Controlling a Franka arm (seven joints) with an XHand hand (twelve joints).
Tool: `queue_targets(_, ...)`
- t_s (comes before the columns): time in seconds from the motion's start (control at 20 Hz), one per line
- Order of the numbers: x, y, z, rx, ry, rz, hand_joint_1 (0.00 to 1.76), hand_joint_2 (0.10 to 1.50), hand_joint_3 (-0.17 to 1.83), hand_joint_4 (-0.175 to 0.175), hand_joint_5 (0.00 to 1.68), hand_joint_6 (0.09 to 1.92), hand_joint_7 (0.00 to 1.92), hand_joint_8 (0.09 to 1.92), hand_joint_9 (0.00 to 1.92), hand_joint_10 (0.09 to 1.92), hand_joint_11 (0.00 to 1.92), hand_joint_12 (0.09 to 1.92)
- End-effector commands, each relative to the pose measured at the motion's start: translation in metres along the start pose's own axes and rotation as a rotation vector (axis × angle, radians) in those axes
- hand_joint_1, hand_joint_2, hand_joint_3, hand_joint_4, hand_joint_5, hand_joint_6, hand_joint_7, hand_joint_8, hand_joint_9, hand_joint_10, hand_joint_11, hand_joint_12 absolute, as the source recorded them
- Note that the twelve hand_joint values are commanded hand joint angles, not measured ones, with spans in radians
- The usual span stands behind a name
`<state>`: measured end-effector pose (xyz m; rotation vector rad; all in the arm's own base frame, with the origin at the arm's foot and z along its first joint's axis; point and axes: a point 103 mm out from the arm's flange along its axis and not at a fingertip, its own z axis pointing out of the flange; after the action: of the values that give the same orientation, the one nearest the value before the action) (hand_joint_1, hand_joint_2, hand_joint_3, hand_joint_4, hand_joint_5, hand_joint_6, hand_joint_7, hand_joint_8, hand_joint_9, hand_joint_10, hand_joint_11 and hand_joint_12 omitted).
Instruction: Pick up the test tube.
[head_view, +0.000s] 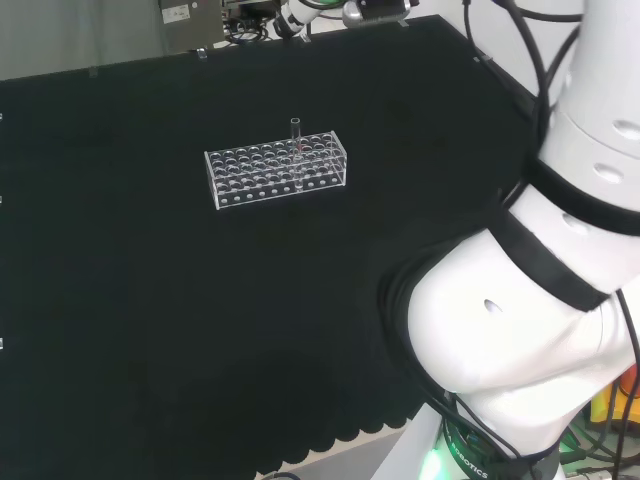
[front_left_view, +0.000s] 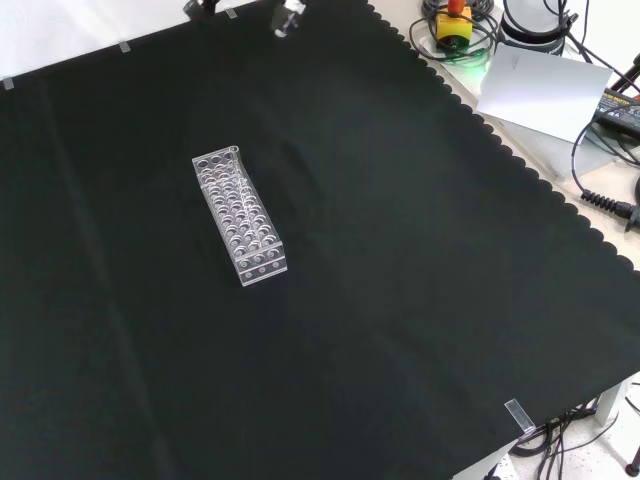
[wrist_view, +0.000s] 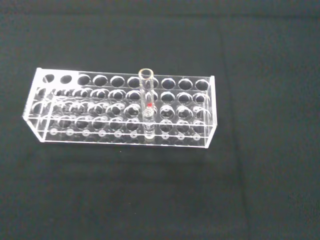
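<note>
We see a clear plastic rack (wrist_view: 122, 111), a long box pierced with rows of round holes, lying on the matte black cloth (head_view: 150, 330). A slim clear glass test tube (wrist_view: 148, 102) stands upright in a hole a little off the middle, a small red mark on it. The hand is open, and we can read no writing on the rack or tube.
</note>
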<state>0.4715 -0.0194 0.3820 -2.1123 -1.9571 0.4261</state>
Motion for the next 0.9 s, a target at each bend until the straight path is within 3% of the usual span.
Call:
queue_targets(0.05, -0.018, 0.034, 0.028, 0.068, 0.021, 0.012, 0.38, 1.00, 0.17, -0.047, 0.12, 0.09, 0.13, 0.86, 0.00, 0.91, 0.00, 1.42)
queue_targets(0.5, -0.020, 0.069, 0.065, 0.147, 0.037, -0.011, 0.39, 1.00, 0.17, -0.054, 0.14, 0.09, 0.15, 0.87, 0.01, 0.94, 0.00, 1.42)
queue_targets(0.7, -0.012, 0.079, 0.075, 0.168, 0.021, 0.013, 0.41, 1.00, 0.17, -0.059, 0.16, 0.09, 0.17, 0.87, 0.02, 0.95, 0.00, 1.43)
queue_targets(0.9, -0.008, 0.085, 0.085, 0.179, 0.041, -0.013, 0.47, 0.99, 0.17, -0.069, 0.20, 0.09, 0.22, 0.89, 0.05, 0.96, 0.00, 1.46)
